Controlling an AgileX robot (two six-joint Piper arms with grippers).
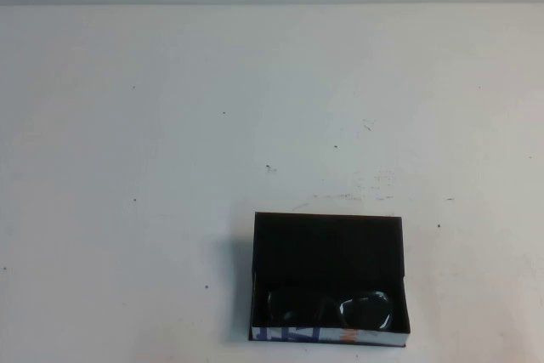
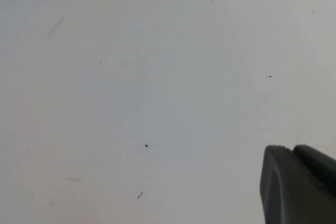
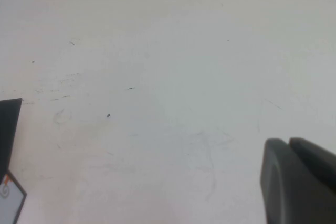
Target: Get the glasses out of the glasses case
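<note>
The glasses case (image 1: 327,248), a flat black box with a white front edge printed in blue and orange, lies open at the table's near middle. The black-framed glasses (image 1: 331,307) lie inside it, along its near side. Neither arm shows in the high view. My left gripper (image 2: 292,149) is shut and empty above bare table. My right gripper (image 3: 289,142) is shut and empty above bare table; a corner of the case (image 3: 8,129) shows at the edge of its view, well apart from the fingers.
The white table (image 1: 170,125) carries small dark specks and faint scuff marks. A pale wall runs along its far edge (image 1: 272,2).
</note>
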